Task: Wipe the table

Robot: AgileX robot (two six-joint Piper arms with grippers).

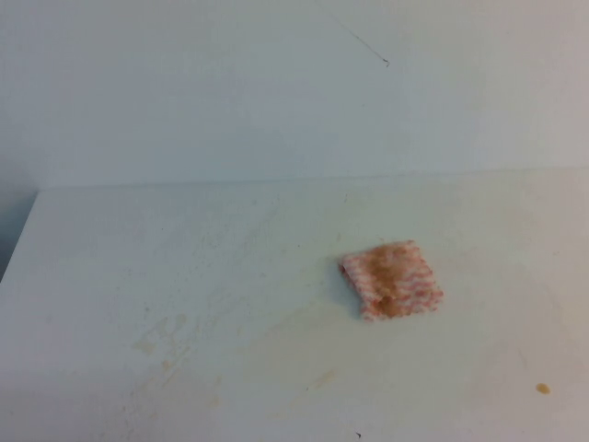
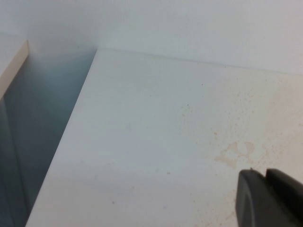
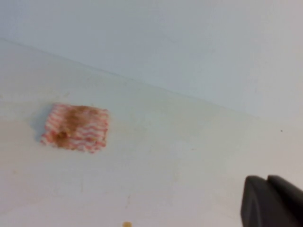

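Aloft over table [image 1: 138, 267]: left gripper [image 2: 266, 178], right gripper [image 3: 266, 183]

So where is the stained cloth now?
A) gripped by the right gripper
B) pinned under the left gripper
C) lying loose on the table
C: the stained cloth lies alone on the table; the left gripper and right gripper, both shut, hover over the tabletop apart from it.

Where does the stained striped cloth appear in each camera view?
High view: cloth right of centre on the table.
Left wrist view: not in it; left gripper above stained table.
Right wrist view: cloth ahead of right gripper, apart.
Shared landmark: table's rear edge.
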